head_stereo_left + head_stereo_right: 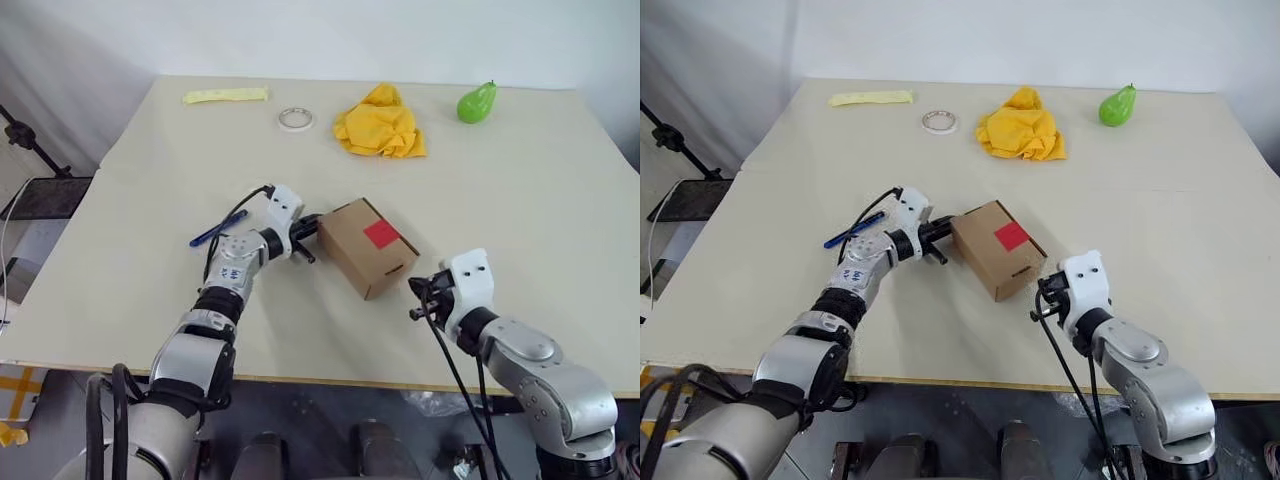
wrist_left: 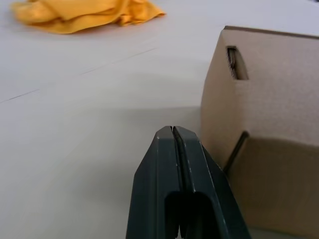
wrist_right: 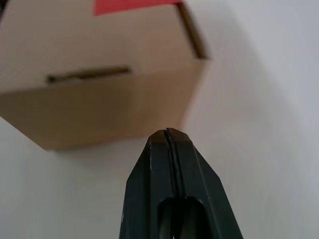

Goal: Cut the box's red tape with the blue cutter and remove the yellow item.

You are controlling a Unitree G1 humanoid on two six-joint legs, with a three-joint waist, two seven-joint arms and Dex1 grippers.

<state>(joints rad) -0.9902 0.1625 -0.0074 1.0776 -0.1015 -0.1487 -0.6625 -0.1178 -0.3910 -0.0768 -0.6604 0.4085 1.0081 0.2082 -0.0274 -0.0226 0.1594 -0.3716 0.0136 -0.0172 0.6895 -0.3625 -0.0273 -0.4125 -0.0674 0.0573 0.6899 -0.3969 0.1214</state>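
Observation:
The brown box (image 1: 352, 252) lies slantwise mid-table, closed, with the red tape (image 1: 381, 234) square on its top. The blue cutter (image 1: 217, 230) lies flat on the table to the left of my left forearm, held by nothing. My left gripper (image 1: 311, 233) is shut and empty, its tips right beside the box's left end; in the left wrist view its fingers (image 2: 164, 164) are pressed together next to the carton wall (image 2: 269, 99). My right gripper (image 1: 416, 300) is shut and empty, just short of the box's near right end (image 3: 99, 94). The yellow item is in plain view.
At the far side of the table lie an orange-yellow cloth (image 1: 380, 125), a whitish tape-roll ring (image 1: 295, 118), a pale yellow strip (image 1: 226, 96) and a green pear (image 1: 476, 103). A black stand (image 1: 30, 145) is off the left edge. The table's front edge runs close to my arms.

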